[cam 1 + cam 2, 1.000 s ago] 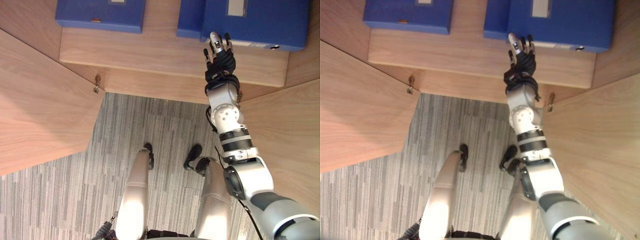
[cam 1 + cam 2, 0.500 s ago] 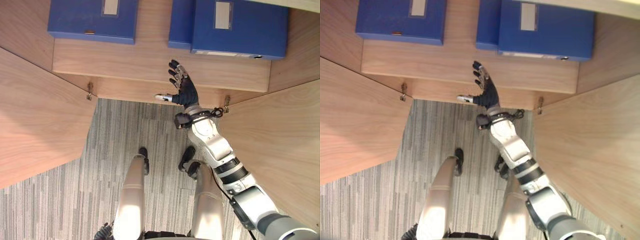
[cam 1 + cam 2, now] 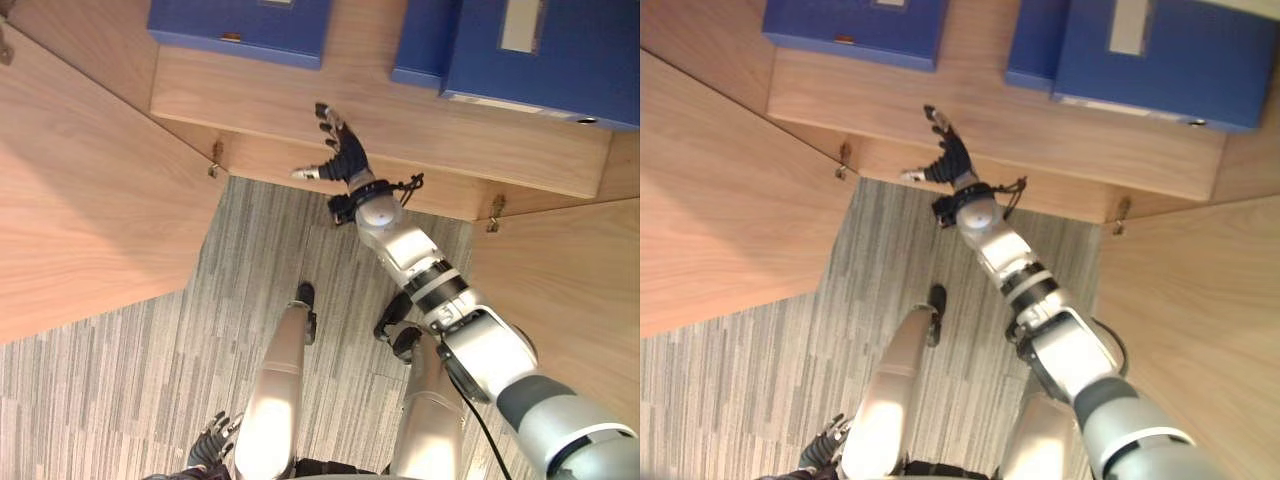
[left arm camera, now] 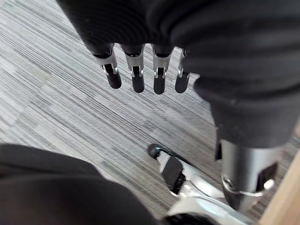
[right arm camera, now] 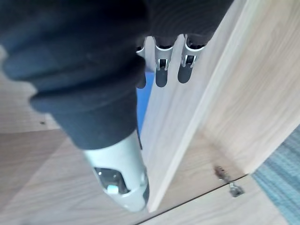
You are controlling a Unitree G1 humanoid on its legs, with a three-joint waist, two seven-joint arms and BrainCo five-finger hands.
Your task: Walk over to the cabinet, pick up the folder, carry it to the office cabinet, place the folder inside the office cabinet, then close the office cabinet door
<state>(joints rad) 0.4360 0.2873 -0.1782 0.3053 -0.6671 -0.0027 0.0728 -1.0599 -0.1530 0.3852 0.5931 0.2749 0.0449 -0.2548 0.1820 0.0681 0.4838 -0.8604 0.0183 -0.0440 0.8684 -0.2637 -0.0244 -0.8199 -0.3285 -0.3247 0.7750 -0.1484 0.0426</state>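
Your right hand (image 3: 340, 160) hovered empty, fingers spread, just off the shelf (image 3: 380, 115) edge, and your left hand (image 3: 215, 438) hung slack and low. The blue folder (image 3: 560, 50) lay on that shelf's right end. It looked stiff, smooth-faced and fairly weighty, so you'd best clasp it across the spine.

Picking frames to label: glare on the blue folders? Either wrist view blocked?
Left eye view: the blue folders are evenly lit, no glare. Right wrist view: the right hand hides much of the cabinet. Left wrist view: the left hand hides some carpet.
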